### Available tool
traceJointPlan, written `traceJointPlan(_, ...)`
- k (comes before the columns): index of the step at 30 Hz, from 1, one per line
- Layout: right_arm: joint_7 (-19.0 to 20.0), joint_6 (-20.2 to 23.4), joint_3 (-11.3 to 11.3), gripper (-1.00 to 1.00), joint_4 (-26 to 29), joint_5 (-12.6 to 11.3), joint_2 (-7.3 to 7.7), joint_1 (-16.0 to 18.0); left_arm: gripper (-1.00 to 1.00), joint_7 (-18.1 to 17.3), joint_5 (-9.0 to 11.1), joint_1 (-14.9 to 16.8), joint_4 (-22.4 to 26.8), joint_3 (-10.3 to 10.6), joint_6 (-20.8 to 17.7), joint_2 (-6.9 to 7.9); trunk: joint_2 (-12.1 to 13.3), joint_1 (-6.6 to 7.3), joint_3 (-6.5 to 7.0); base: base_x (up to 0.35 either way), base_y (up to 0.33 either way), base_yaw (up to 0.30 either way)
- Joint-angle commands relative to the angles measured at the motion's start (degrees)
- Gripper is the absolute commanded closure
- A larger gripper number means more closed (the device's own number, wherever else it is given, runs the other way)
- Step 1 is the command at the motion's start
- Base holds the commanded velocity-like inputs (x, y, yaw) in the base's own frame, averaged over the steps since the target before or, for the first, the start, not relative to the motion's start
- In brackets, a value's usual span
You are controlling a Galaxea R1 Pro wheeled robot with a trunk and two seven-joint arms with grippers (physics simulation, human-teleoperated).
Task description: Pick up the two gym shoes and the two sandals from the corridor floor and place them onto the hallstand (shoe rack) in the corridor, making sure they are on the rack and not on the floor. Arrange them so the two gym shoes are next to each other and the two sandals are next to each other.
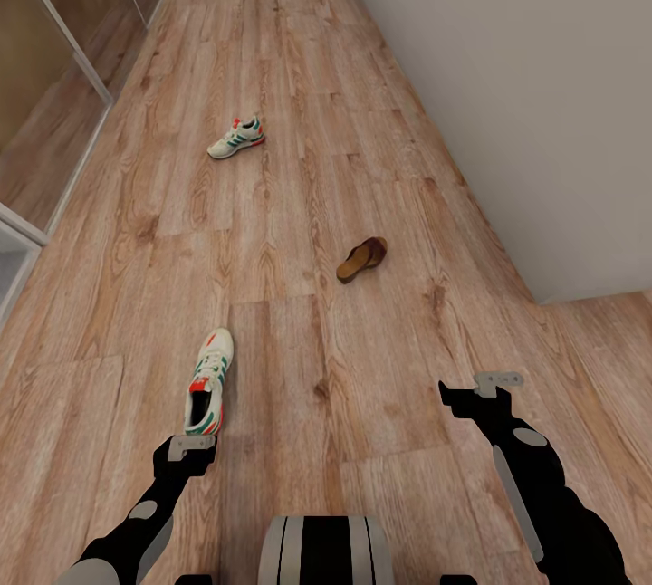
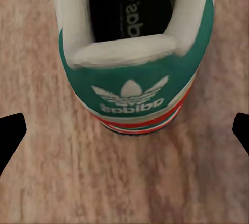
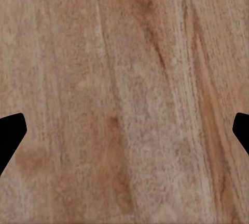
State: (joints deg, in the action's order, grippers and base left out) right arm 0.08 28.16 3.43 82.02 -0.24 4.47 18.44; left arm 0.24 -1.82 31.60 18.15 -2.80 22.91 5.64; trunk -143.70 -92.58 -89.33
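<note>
Shoes are all being seen on the corridor floor [image 1: 299, 205]; by the look of it nothing is being carried and nothing is racked yet, so the task is judged to be at its very start. Nearest, the left gripper [image 1: 193, 444] is being held just behind the heel of the near gym shoe [image 1: 209, 379], jaws spread wide apart and empty. In the left wrist view the green heel tab of that shoe [image 2: 132, 73] is being framed between the two dark fingertips [image 2: 11, 134], not touched by either. A first grasp is judged to be lined up, not made. The right gripper [image 1: 497, 381] is being hovered over bare planks, also spread and empty; only wood grain is being shown between its fingertips [image 3: 11, 135]. Further out, one brown sandal [image 1: 362, 258] is lying alone mid-corridor, well apart from both sneakers. Further still, the far gym shoe [image 1: 236, 137] is lying on its own. A second sandal and the hallstand are not being made out. Left to do, as judged: all pickups, all placings, and both pairings.
</note>
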Motion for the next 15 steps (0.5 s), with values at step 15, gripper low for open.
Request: traceJointPlan(15, 0.01, 0.31, 0.00, -1.00, 0.07, -0.02, 0.01, 0.02, -1.00, 0.02, -0.12, 0.03, -0.05, -0.24, 0.20, -0.02, -0.01, 0.01, -0.03, 0.065, 0.000, 0.000)
